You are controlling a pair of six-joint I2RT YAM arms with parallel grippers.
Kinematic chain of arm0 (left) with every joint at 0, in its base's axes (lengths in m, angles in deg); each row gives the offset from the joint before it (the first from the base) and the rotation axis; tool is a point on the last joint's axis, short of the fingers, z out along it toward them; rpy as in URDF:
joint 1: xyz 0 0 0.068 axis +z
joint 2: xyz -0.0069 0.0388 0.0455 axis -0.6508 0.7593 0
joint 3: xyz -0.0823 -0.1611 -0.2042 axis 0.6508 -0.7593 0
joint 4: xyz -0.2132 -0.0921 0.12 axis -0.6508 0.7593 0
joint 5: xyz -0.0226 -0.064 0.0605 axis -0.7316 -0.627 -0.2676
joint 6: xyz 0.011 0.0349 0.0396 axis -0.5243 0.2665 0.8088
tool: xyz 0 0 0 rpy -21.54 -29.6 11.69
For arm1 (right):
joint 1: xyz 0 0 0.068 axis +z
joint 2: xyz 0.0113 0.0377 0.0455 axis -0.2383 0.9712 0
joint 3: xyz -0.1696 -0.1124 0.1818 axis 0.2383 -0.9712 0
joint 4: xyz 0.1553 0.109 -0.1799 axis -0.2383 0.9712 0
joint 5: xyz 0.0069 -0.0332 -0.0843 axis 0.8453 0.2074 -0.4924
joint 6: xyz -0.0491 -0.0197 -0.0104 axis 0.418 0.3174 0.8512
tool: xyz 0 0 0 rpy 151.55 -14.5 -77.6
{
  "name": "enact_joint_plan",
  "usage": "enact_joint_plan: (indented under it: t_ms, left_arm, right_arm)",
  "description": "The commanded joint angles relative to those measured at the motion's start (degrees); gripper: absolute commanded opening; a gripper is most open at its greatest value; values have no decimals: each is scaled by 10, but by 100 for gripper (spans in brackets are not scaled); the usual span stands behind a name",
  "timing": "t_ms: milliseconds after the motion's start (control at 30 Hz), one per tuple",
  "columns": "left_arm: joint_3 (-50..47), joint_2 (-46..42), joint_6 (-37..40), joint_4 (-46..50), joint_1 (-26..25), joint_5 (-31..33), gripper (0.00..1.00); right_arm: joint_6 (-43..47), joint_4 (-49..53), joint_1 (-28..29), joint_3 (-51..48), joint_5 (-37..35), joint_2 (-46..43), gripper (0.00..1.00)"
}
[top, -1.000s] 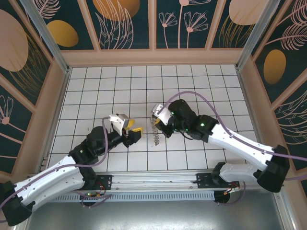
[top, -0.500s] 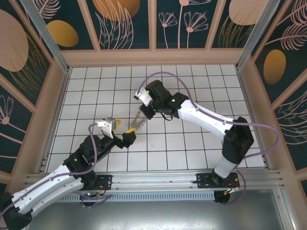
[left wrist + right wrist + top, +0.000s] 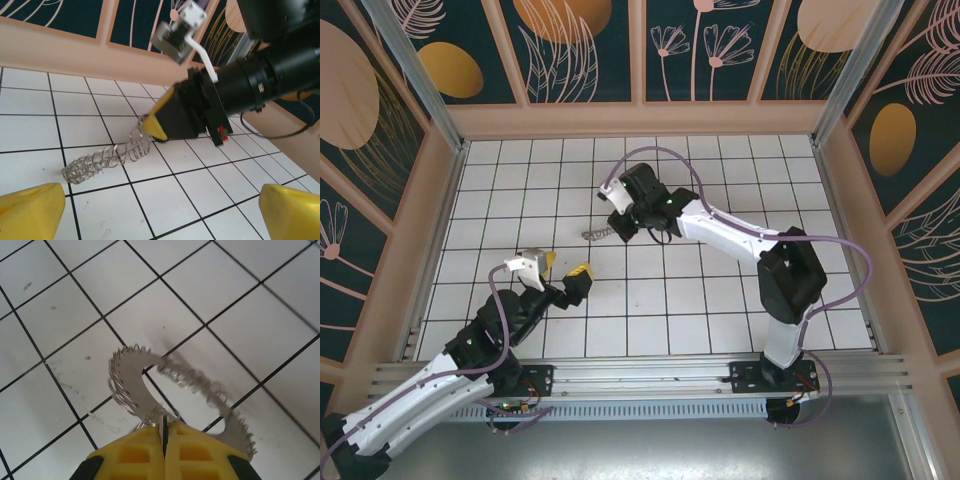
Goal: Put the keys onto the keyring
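The right gripper (image 3: 164, 435) was pinched shut on the edge of the keyring (image 3: 150, 415), its yellow fingers pressed together with only a hairline seam between them. The keyring was a closed loop of flat, curved metal strip (image 3: 200, 387) edged with fine wire coils. In the left wrist view its far end hung in the air above the white tiled table (image 3: 720, 300). The left gripper (image 3: 563, 270) stood near, apart from the strip, its jaws spread wide with nothing between them.

The piece looked light but slick and springy. Held by its edge, it would probably swivel or slip rather than stay put. The strip's broad faces, near its middle, seemed the sounder place for a second hold, since the coils would likely give and snag.
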Motion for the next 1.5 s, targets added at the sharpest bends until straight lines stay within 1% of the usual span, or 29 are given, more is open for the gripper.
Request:
enact_joint_plan:
  t_ms: [0,133,333,533,800,933,1033,1133,1400,1467]
  left_arm:
    - [14,-7,25,13,0,34,98]
    - [24,2,43,9,0,39,99]
    - [23,34,41,-10,0,22,98]
    - [11,43,33,-19,0,16,99]
    - [6,32,31,-6,0,9,98]
    - [4,43,31,-14,0,8,98]
    - [4,60,30,-27,0,1,98]
    - [9,80,33,-38,0,-8,99]
    - [40,130,30,-37,0,11,99]
    - [49,145,25,-36,0,29,98]
  right_arm:
    - [-45,-50,-6,-72,40,-44,0]
    - [-82,-87,-5,-162,67,-80,0]
    - [-117,-129,-7,-279,80,-115,0]
    - [-142,-152,-9,-350,84,-115,0]
    - [-179,-196,-7,-411,104,-111,1]
    - [-188,-201,0,-425,96,-113,6]
    - [-189,-184,1,-428,70,-126,15]
    - [-192,-173,2,-433,52,-149,21]
    - [-183,-153,-1,-431,-20,-261,34]
    - [-173,-148,-7,-421,-41,-291,39]
